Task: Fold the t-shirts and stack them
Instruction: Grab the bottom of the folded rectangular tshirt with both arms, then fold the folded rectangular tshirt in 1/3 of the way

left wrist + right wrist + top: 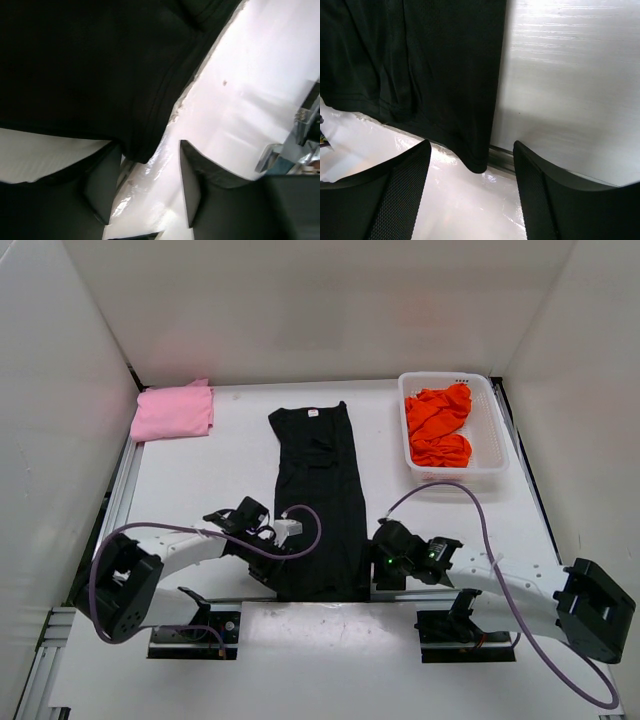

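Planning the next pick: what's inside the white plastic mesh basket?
One crumpled bright orange cloth t-shirt fills the left part of the white plastic mesh basket. Whatever might lie beneath the heap is covered.

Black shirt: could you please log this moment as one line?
black shirt: folded lengthwise | left gripper: open at hem corner | right gripper: open at other corner | pink shirt: folded | orange shirt: in basket

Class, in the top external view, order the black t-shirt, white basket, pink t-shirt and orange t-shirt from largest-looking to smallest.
1. black t-shirt
2. white basket
3. pink t-shirt and orange t-shirt: about alike, the orange one crumpled in the basket, so unranked.
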Motion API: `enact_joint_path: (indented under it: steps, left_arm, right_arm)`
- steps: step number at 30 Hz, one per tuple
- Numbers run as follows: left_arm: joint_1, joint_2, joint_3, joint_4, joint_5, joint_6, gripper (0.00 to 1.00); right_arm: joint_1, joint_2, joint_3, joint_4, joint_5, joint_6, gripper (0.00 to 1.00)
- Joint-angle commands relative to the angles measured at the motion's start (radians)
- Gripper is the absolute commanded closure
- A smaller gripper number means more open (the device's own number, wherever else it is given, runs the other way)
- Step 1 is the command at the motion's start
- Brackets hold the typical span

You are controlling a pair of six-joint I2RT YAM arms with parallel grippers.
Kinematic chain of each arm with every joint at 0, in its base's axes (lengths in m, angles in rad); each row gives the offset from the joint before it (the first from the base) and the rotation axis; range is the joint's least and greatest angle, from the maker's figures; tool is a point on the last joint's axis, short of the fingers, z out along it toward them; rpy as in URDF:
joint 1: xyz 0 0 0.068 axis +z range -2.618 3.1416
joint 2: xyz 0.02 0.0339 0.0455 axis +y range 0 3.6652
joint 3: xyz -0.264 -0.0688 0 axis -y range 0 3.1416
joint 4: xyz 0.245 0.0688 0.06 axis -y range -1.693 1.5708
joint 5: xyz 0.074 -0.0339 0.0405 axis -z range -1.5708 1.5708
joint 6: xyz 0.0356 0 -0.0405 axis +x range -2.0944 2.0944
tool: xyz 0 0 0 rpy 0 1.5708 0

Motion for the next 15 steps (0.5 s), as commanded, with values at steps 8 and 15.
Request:
enact_joint_path:
  steps: [8,15]
  left_arm:
    - [-0.015,0.033,-0.031,0.013,-0.03,0.024,0.83]
    - [-0.015,-0.016,0.024,0.013,-0.05,0.024,0.9]
  right_arm:
    - [0.008,0.033,-0.016,0.09,-0.064,-0.019,0.62]
    - [0.008,0.064,0.01,0.111,-0.085,-0.049,1.0]
